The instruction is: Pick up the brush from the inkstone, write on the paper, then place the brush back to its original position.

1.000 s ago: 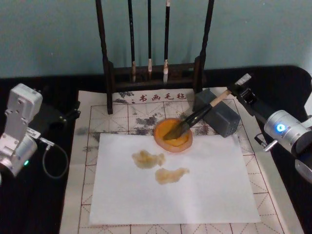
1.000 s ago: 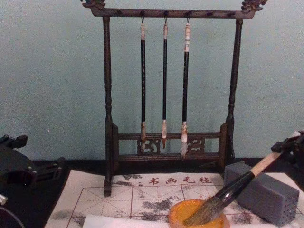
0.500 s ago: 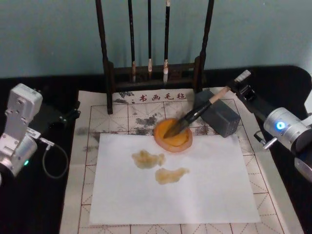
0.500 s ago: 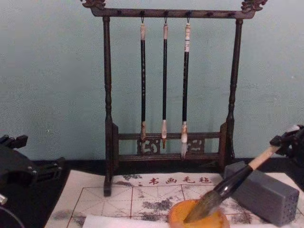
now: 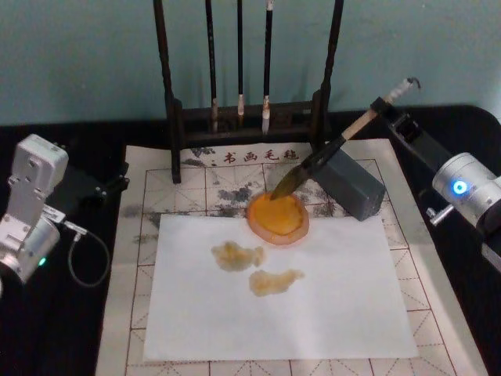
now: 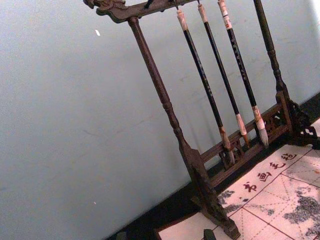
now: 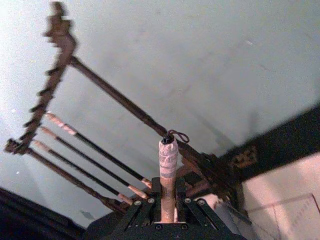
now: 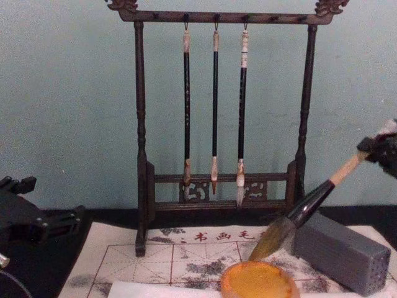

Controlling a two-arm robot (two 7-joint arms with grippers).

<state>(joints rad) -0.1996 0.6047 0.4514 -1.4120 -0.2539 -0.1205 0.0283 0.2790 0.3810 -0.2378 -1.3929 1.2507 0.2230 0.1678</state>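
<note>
The brush (image 5: 329, 149) hangs tilted in the air, its pale handle clamped in my right gripper (image 5: 386, 108), which is shut on it. Its wet tuft (image 8: 273, 239) points down-left, just above the far rim of the orange inkstone (image 5: 278, 218) and clear of it. In the right wrist view the white-tipped handle end (image 7: 168, 157) sticks out past the closed fingers (image 7: 146, 206). The white paper (image 5: 313, 305) lies in front of the inkstone (image 8: 259, 280) with two yellowish stains (image 5: 239, 254). My left gripper (image 5: 106, 186) rests at the left, off the mat.
A dark wooden rack (image 5: 246, 117) with three thin brushes stands at the back (image 8: 217, 124). A grey block (image 5: 351, 184) lies right of the inkstone, under the brush handle. The gridded felt mat (image 5: 141, 258) underlies the paper.
My right gripper rose straight up, lifting the brush. The tuft left the inkstone and now hangs above its far rim. The left arm stayed still.
</note>
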